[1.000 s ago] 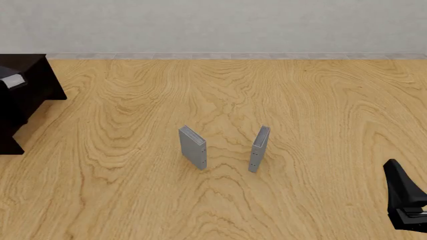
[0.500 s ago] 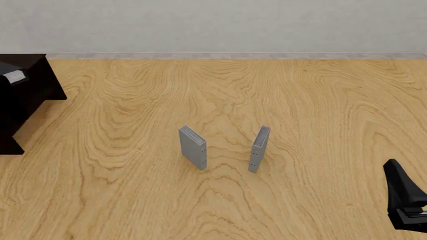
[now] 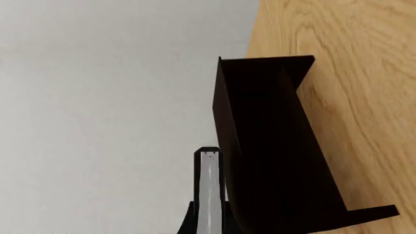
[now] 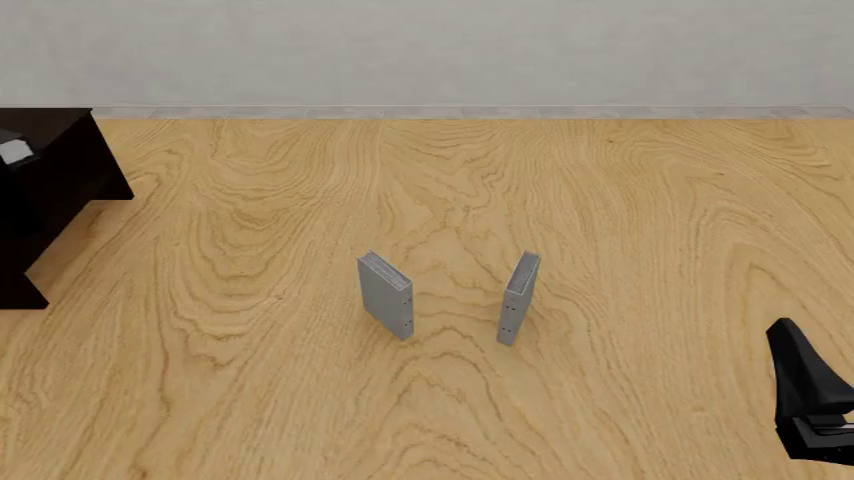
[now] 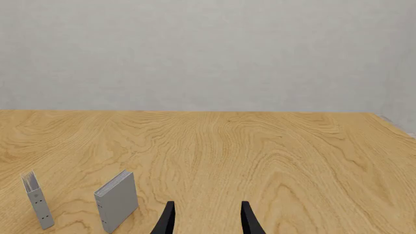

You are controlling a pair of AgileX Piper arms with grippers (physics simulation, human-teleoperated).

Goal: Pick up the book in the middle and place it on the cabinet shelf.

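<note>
In left gripper, black book (image 4: 14,152)

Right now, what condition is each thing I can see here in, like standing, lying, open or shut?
Left grey book: standing upright on the table, apart from the other.
Right grey book: standing upright, free of any gripper.
Black book: mostly hidden, at the cabinet's top; only its white page edge shows.
Cabinet: standing at the table's far left.
Right gripper: open, holding nothing.
Left gripper: closed on the black book.

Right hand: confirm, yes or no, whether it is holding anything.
No. In the right wrist view the right hand is open with only bare table between its fingers.
</note>
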